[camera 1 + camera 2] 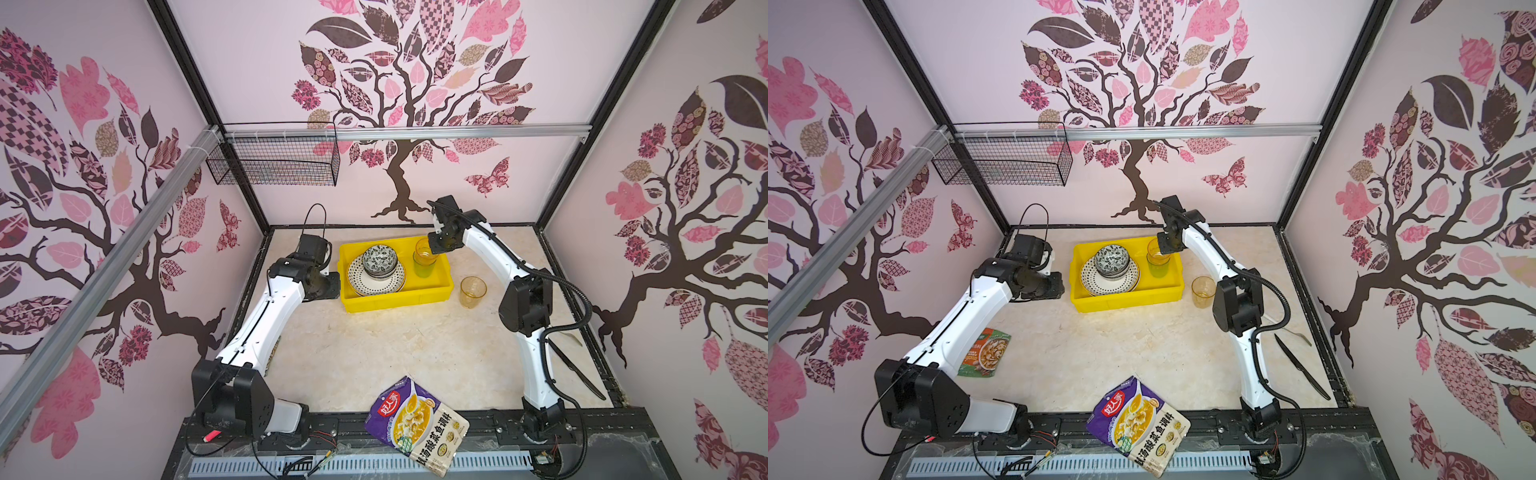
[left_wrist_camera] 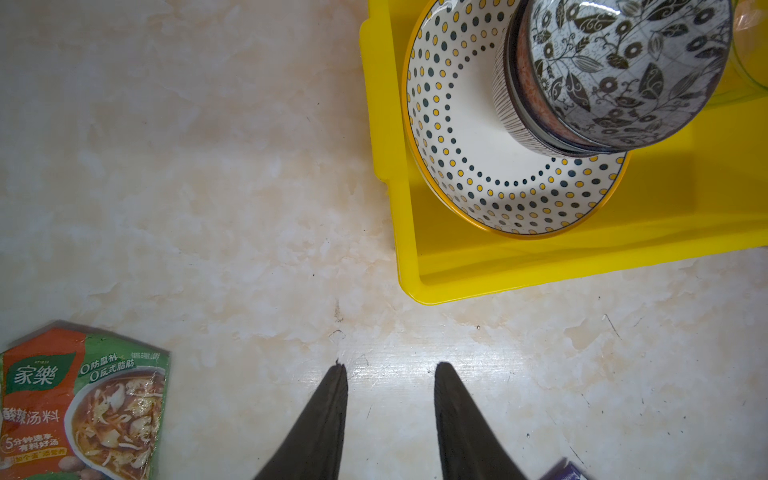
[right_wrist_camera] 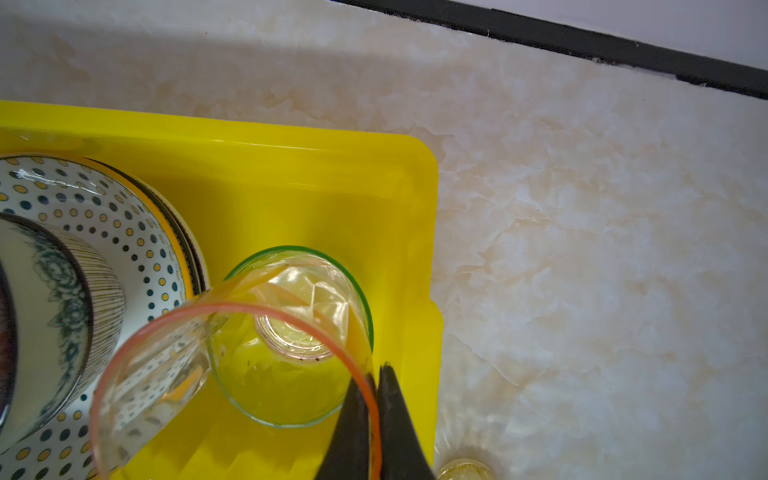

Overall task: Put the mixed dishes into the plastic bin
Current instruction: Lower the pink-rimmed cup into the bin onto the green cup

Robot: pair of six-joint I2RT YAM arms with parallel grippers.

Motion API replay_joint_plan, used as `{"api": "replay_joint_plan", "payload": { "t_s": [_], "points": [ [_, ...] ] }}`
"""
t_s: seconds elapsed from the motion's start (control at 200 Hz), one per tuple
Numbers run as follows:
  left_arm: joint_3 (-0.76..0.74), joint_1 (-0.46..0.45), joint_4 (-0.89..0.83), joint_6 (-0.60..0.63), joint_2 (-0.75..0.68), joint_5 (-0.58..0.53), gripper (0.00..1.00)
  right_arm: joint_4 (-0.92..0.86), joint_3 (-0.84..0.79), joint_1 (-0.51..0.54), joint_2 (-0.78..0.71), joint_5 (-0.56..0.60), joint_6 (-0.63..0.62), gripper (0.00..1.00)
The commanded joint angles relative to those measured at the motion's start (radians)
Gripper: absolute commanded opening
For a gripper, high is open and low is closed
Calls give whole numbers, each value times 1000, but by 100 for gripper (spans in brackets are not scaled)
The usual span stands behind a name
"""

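Note:
The yellow plastic bin [image 1: 395, 301] [image 2: 540, 274] stands at the back middle of the table. In it lies a dotted plate [image 1: 357, 277] [image 2: 457, 166] on top of a plate stack, with stacked patterned bowls [image 1: 379, 258] [image 2: 623, 70] on it. A green tumbler [image 1: 424, 270] [image 3: 291, 399] stands in the bin's right half. My right gripper [image 1: 436, 246] [image 3: 376, 374] is shut on the rim of a pink tumbler [image 3: 166, 365], tilted, with its base inside the green one's mouth. An amber tumbler [image 1: 473, 292] stands on the table right of the bin. My left gripper [image 2: 390, 365] [image 1: 328, 286] hangs open and empty left of the bin.
A purple food pouch [image 1: 417, 424] lies at the front edge. A green-orange packet [image 1: 986, 353] [image 2: 83, 407] lies by the left arm. A black knife [image 1: 1302, 368] lies at the right edge. A wire basket [image 1: 274, 160] hangs on the back wall.

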Motion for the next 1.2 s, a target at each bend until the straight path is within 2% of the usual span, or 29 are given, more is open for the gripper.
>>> {"api": "replay_joint_plan", "payload": {
  "t_s": [0.0,0.79,1.196],
  "points": [
    [-16,-2,13,9,12,-6,39,-7,39,11,42,19,2,0],
    [-19,-2,20,12,24,-4,39,45,76,17,100,80,30,4],
    [-19,-1,18,11,25,-4,39,30,96,17,104,64,31,15]
  ]
}}
